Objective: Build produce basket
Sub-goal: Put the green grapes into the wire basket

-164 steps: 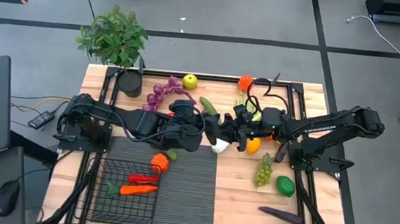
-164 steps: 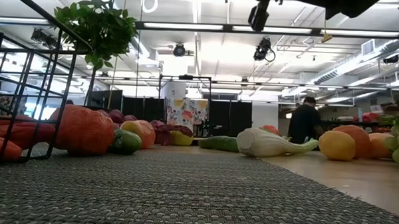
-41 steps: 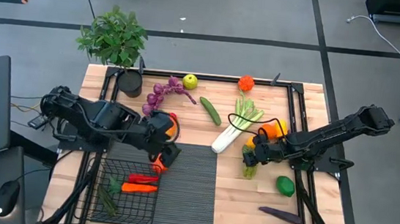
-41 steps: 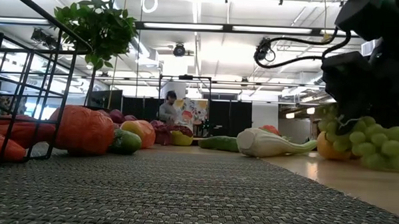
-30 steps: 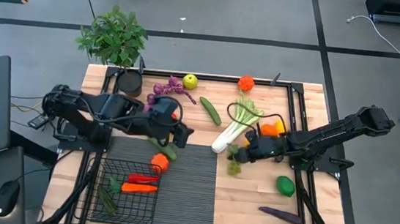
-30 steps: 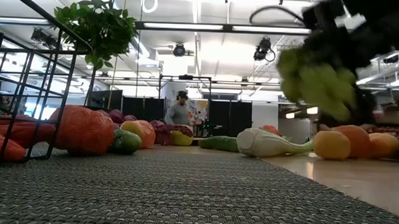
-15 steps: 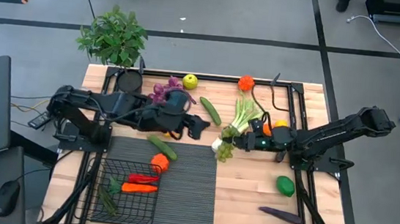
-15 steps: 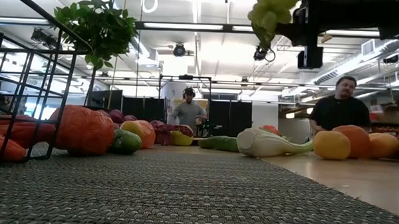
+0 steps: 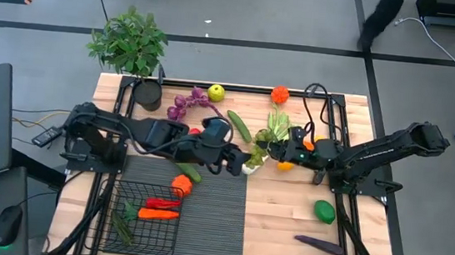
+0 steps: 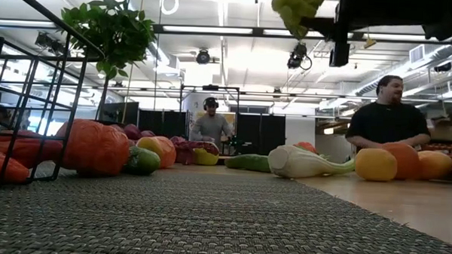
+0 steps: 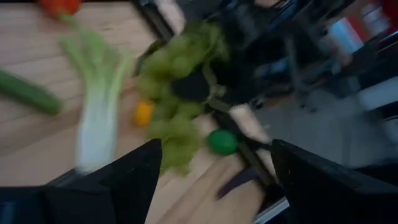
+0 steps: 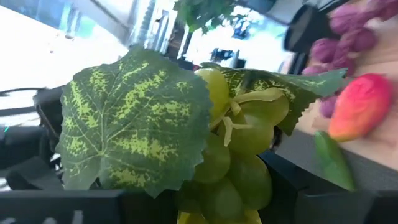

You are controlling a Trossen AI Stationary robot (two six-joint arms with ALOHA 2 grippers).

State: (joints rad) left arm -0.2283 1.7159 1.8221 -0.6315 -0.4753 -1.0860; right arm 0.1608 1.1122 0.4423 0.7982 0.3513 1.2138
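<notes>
My right gripper (image 9: 270, 153) is shut on a bunch of green grapes (image 9: 256, 157) and holds it high over the table's middle. In the low view the bunch (image 10: 296, 9) shows at the top edge. My left gripper (image 9: 240, 158) is open and just left of the grapes. Its fingers (image 11: 134, 171) point at the bunch (image 11: 177, 99) with a gap between. The black wire basket (image 9: 110, 217) stands at the near left and holds red peppers (image 9: 161, 203) and greens. A cucumber (image 9: 188, 171) and an orange-red vegetable (image 9: 181, 184) lie on the ribbed mat (image 9: 215, 214). My right gripper pinches the grape bunch between its two fingers and comes at it about level from the table's right. The lower grapes (image 12: 217, 196) sit between the fingers. The leaf (image 12: 137, 124) and the stem (image 12: 233, 127) stick out ahead of them. The bunch is lifted clear of the table.
A leek (image 9: 273, 130), a second cucumber (image 9: 238, 126), purple onions (image 9: 186, 105), a yellow fruit (image 9: 216, 93) and orange fruits (image 9: 285, 162) lie at the back. A green apple (image 9: 325, 211) and an eggplant (image 9: 319, 245) lie near right. A potted plant (image 9: 131, 41) stands far left. People stand beyond the table.
My right gripper has lifted the green grapes off the table and tipped up to about level. It has carried them toward the table's left, up to the low view's top edge. My left gripper has moved toward the table's right, close to the grapes, still open.
</notes>
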